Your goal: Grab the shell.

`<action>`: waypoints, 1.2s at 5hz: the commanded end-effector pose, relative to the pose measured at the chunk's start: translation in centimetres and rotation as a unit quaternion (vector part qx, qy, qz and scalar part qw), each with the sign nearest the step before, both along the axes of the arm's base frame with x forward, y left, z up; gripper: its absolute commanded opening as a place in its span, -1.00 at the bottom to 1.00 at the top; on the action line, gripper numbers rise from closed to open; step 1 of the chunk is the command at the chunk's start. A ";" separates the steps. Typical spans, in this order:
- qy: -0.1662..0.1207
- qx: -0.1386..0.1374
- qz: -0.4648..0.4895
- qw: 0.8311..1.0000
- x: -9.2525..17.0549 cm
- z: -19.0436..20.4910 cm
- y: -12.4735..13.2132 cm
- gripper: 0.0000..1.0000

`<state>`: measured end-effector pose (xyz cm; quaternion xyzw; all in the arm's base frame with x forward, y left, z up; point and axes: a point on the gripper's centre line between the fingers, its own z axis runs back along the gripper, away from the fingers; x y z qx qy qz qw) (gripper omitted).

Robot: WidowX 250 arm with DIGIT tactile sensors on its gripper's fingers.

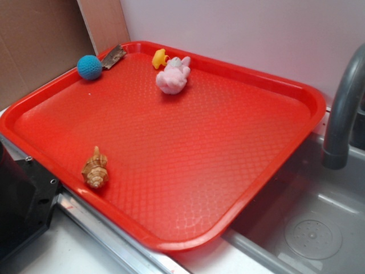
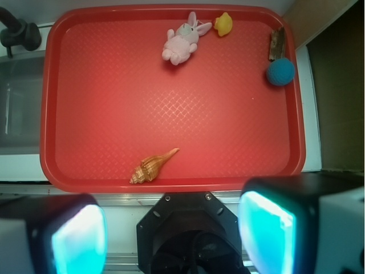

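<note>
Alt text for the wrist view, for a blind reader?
A red tray holds a tan shell near its closest edge. A pink plush toy, yellow duck and blue ball lie along the far side.

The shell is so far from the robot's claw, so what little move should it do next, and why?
Probably ease the gripper forward and down toward the shell. The fingers look spread and empty, and the shell lies alone near the red tray's near rim, far from the other toys.

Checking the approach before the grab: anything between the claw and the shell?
Nothing visible. The shell lies alone near the tray's near edge, just ahead of the open claw. The plush, duck, ball and brown piece sit along the far edge.
</note>
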<state>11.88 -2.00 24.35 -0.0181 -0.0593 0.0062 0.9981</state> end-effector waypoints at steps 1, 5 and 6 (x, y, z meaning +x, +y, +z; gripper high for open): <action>0.000 0.000 0.000 1.000 0.0 0.0 0.0 1.00; 0.081 -0.021 0.159 0.984 1.6 -16.9 -3.2 1.00; 0.088 -0.012 0.147 0.985 1.7 -19.0 -3.4 1.00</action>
